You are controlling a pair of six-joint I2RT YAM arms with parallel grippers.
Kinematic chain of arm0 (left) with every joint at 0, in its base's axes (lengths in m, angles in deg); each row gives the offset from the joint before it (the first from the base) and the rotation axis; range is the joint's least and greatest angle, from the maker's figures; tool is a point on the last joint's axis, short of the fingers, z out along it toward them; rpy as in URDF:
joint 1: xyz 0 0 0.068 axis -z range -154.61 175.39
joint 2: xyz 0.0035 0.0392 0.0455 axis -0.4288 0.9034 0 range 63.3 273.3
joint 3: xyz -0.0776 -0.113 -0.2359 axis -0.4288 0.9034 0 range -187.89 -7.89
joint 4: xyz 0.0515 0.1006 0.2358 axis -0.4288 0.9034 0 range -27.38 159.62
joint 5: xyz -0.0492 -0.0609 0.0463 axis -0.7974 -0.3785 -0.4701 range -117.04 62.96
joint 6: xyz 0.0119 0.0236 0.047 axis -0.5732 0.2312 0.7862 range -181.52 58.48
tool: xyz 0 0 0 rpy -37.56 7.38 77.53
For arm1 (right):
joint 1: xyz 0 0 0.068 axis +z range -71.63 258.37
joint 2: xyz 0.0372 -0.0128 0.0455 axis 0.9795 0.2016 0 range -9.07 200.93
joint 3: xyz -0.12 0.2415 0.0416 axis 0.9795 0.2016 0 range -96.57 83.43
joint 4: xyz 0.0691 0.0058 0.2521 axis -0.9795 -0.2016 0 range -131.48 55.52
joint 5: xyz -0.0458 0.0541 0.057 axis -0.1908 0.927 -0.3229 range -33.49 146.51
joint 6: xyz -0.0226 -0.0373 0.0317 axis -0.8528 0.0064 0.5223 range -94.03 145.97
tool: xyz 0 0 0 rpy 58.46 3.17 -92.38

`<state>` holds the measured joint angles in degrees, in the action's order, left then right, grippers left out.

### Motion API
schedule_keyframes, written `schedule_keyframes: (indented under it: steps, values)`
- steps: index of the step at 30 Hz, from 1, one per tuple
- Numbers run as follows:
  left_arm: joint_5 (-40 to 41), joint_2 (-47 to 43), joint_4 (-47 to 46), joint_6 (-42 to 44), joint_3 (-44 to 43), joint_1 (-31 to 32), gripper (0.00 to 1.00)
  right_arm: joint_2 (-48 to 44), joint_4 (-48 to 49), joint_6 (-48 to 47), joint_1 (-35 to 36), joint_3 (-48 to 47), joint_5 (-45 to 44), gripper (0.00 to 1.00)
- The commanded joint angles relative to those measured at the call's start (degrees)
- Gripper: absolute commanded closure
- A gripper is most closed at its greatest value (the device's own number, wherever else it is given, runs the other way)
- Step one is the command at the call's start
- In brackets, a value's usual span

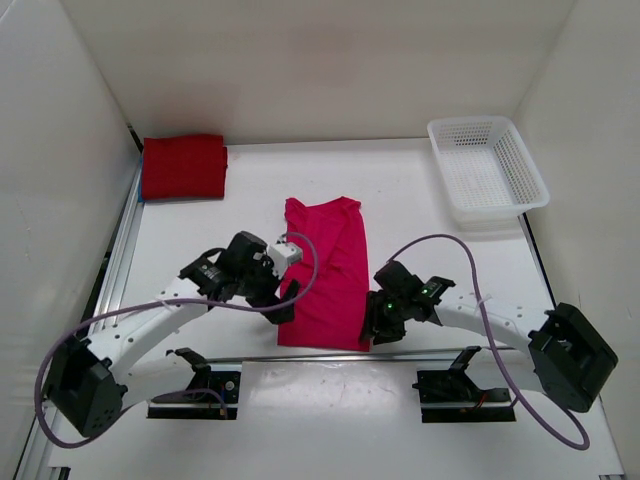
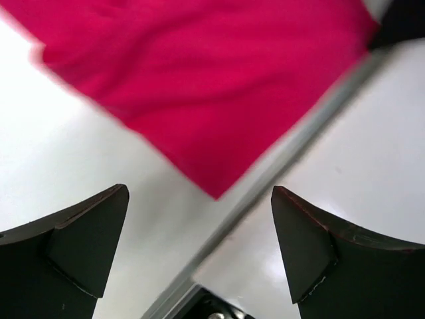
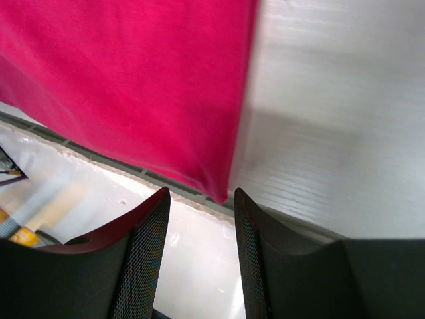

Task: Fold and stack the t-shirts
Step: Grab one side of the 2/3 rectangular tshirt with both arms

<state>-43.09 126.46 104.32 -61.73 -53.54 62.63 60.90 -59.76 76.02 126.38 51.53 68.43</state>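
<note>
White surface, pink-magenta t-shirt in a long strip between our hands.
Our left hand gapes wide and empty, our right hand narrower, gripping nothing; a near corner lies just ahead of each, placed, we judge, for the crosswise fold.

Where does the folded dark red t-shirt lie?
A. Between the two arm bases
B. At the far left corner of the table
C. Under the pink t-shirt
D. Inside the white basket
B: the top view shows the dark red t-shirt folded at the far left corner of the table, apart from the pink t-shirt and from the white basket.
</note>
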Motion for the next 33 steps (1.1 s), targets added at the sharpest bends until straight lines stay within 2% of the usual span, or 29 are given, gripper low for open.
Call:
schedule_keyframes:
  steps: [1, 3, 7, 10, 13, 16, 17, 20, 23, 27, 30, 33]
  values:
    - [-13.4, 2.1, -5.2, 0.2, 6.2, 0.0, 0.01, -2.4, 0.2, 2.1, -0.2, 1.7, -1.8, 0.52]
    - [-13.4, 2.7, -7.3, 0.2, 8.7, -3.1, 0.01, -3.8, 0.8, 3.3, -0.2, 2.3, -2.6, 0.52]
    - [-13.4, 4.3, -9.6, 0.2, 14.0, -3.1, 0.01, -6.4, 2.0, 4.6, -0.2, 5.0, -4.8, 0.52]
    - [-9.6, 2.6, -13.2, 0.2, 18.9, -3.1, 0.01, -8.0, 2.5, 5.1, -0.2, 6.4, -5.5, 0.52]
    - [-11.2, 1.4, -16.2, 0.2, 21.5, -3.1, 0.01, -8.5, 3.8, 5.8, -0.2, 6.9, -6.7, 0.52]
    - [-12.2, 2.4, -17.4, 0.2, 22.0, -3.1, 0.10, -7.8, 5.8, 5.8, -0.2, 7.5, -6.7, 0.52]
    - [-12.2, 3.9, -17.4, 0.2, 22.0, -3.1, 0.20, -6.9, 5.9, 5.8, -0.2, 6.9, -6.7, 0.52]
    - [-14.7, 8.3, -17.4, 0.2, 21.3, -3.1, 0.29, -5.5, 6.4, 5.2, -0.2, 5.7, -6.7, 0.52]
    - [-17.7, 12.3, -17.4, 0.2, 19.1, -3.1, 0.33, -4.9, 6.4, 4.6, -0.2, 5.2, -5.5, 0.50]
    - [-18.3, 13.6, -14.3, 0.2, 19.9, -3.1, 0.35, -4.9, 6.4, 4.6, 0.3, 5.2, -5.0, 0.50]
    - [-14.2, 13.1, -8.7, 0.2, 18.3, -3.1, 0.40, -4.9, 6.4, 5.2, 1.4, 5.8, -5.0, 0.50]
    - [-9.3, 14.1, 0.1, 0.2, 15.5, -3.1, 0.40, -4.9, 6.4, 5.2, 1.4, 5.8, -5.0, 0.50]
